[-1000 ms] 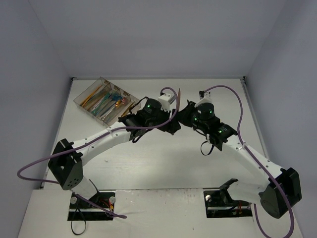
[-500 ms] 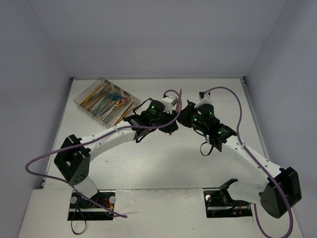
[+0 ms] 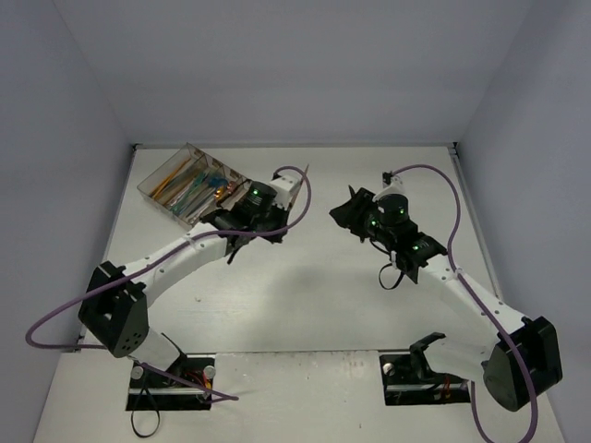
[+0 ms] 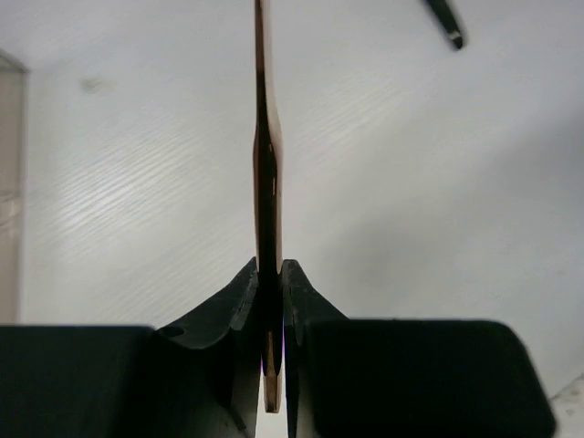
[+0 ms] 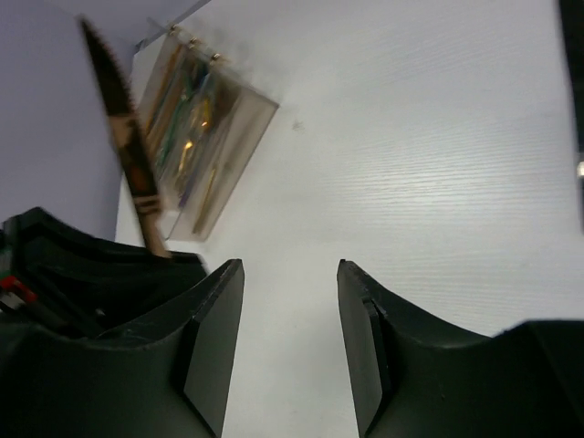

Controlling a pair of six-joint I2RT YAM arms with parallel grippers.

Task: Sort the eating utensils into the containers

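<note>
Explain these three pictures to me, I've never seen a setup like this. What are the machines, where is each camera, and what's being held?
These are two robot arms bolted to a white table. The wide picture looks down from above and behind them. The other two come from a camera on each wrist, so each shows its own gripper at the bottom. At the table's far left sits a clear divided tray holding colourful utensils. The left gripper is shut on a copper-coloured knife. The right gripper is open and empty; its camera also catches that knife and the tray.
</note>
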